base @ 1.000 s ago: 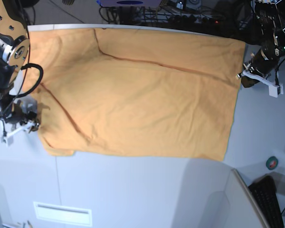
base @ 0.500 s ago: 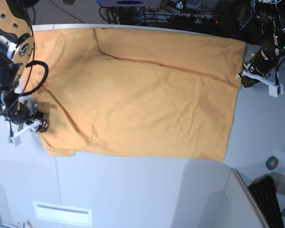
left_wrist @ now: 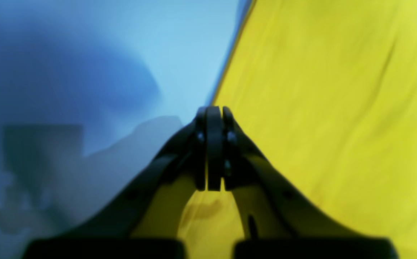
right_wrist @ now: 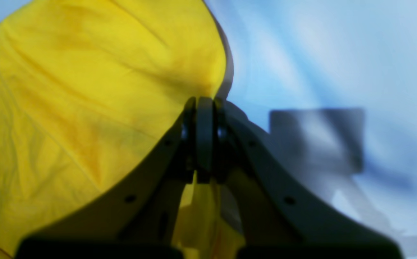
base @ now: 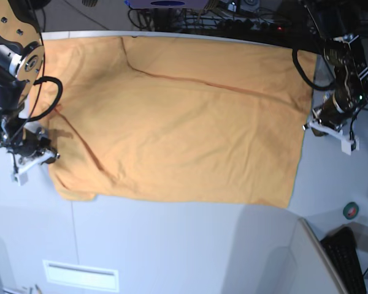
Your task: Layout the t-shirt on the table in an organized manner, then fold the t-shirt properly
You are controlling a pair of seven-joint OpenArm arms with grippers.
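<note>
The right gripper (right_wrist: pixel 205 144), a black two-fingered claw, has its jaws pressed together at the rim of the soft orange-yellow cotton t-shirt (base: pixel 178 122); in its wrist view a sliver of cloth shows between and below the fingers, so it looks to have pinched the hem or sleeve edge directly ahead of it. The left gripper (left_wrist: pixel 214 151) is likewise drawn tight, tips meeting right at the shirt's border, with cloth spreading to one side of it and bare table to the other. Whether fabric is truly caught between its tips cannot be made out; yellow shows beneath the fingers only.

The shirt lies spread nearly flat on the large smooth white-grey table (base: pixel 172 245), between the two claws, one at each short end. That placement makes sense for the laying-out step: with opposite edges held, the arms could pull the cloth taut and smooth out the long diagonal crease across its upper half and the rumpled lower corner just beside the right gripper.

The far edge of the shirt runs close along the table's back rim, leaving little room that way. Toward the camera side there is wide bare tabletop. Outward of each claw lies a narrower strip of bare surface for stretching.
</note>
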